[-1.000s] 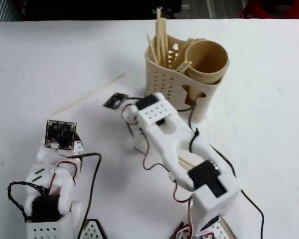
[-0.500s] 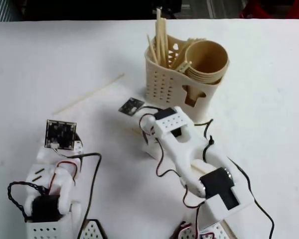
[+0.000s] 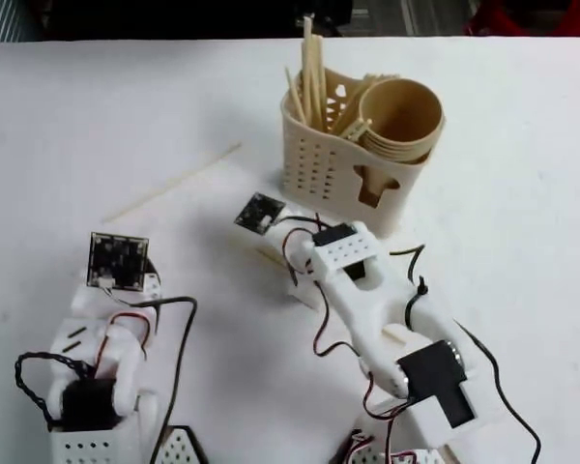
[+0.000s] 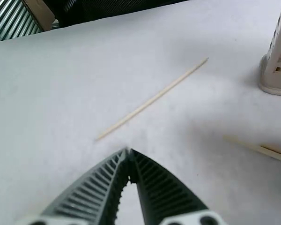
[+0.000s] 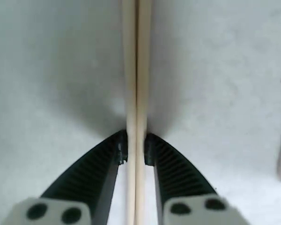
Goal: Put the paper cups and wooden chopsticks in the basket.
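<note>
We have our right claw [image 5: 136,145] clamped on a chopstick pair [image 5: 135,70] lying on the surface [image 3: 77,116] near the basket [image 3: 314,164]. Next we should lift and tip them in. Our left claw [image 4: 129,154] sits closed and empty by a lone chopstick [image 4: 152,99].

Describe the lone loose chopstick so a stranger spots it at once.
Find the cream basket holding paper cups. From it, toward the left arm, one thin chopstick lies slanted on the white table. Unlike the pair in the right gripper, it lies alone, touching nothing.
</note>
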Robot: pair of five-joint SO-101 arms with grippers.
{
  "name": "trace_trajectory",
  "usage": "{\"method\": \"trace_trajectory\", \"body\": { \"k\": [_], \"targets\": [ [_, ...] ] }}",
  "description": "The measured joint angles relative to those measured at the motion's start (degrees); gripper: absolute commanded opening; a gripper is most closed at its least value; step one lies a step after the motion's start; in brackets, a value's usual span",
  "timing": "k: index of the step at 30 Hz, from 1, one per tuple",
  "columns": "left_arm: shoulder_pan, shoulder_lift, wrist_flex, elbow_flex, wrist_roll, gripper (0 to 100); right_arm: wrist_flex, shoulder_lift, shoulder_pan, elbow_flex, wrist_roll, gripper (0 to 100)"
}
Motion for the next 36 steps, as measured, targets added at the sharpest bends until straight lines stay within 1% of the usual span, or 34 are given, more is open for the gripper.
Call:
{"method": "trace_trajectory", "body": {
  "k": [3,6,10,14,17,20,21,23,25,27,31,34,36],
  "targets": [
    [0.0,0.0,0.0,0.0,0.0,3,0.6,-3.1,0.0,0.5,0.0,1.8],
    [0.0,0.0,0.0,0.0,0.0,3,3.9,-8.3,-0.3,0.9,-0.4,1.8],
    [0.0,0.0,0.0,0.0,0.0,3,8.4,-19.3,-0.6,1.0,-2.9,1.8],
    [0.0,0.0,0.0,0.0,0.0,3,11.1,-29.7,-0.5,1.0,-3.4,1.8],
    [0.0,0.0,0.0,0.0,0.0,3,11.9,-34.6,-0.5,1.2,-3.4,1.8],
    [0.0,0.0,0.0,0.0,0.0,3,13.2,-35.3,-0.5,1.3,-5.9,2.2],
    [0.0,0.0,0.0,0.0,0.0,3,13.8,-35.3,-0.5,1.3,-6.9,3.8],
    [0.0,0.0,0.0,0.0,0.0,3,15.0,-34.2,-1.4,1.3,-8.7,10.4],
    [0.0,0.0,0.0,0.0,0.0,3,16.4,-31.9,-3.9,1.3,-11.3,18.2],
    [0.0,0.0,0.0,0.0,0.0,3,17.1,-29.2,-6.6,1.3,-14.5,22.0],
    [0.0,0.0,0.0,0.0,0.0,3,16.9,-24.3,-13.3,1.3,-20.5,18.1],
    [0.0,0.0,0.0,0.0,0.0,3,13.6,-21.0,-17.2,1.3,-24.0,13.8],
    [0.0,0.0,0.0,0.0,0.0,3,10.7,-18.2,-18.5,1.3,-25.0,11.5]
  ]
}}
